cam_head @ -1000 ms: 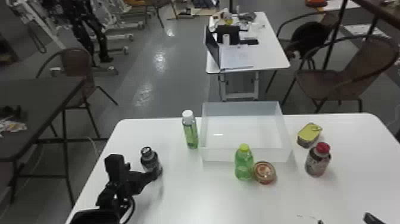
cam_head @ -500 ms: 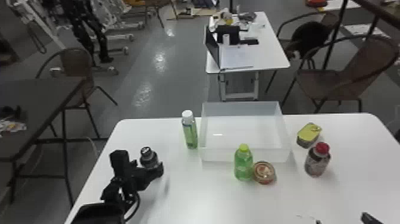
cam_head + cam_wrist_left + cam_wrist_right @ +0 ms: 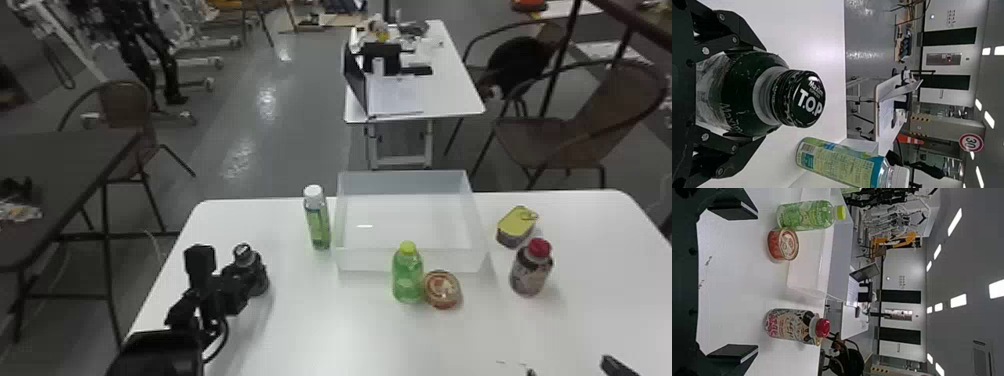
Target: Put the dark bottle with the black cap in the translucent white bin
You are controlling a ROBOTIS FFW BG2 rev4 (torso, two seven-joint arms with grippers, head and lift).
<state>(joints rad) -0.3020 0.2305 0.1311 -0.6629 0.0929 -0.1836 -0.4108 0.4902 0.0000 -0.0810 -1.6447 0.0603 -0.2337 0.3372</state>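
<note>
Black-capped bottle [image 3: 744, 88] pinched in your left gripper [image 3: 764, 93], right gripper [image 3: 757, 282] spread; carried low, it could topple the white-capped green bottle [image 3: 318, 222] beside the bin [image 3: 367, 260].

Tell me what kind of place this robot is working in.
Probably a robotics lab or workshop: a dark legged machine stands by wheeled white frames, and a laptop sits open on a table beyond.
</note>
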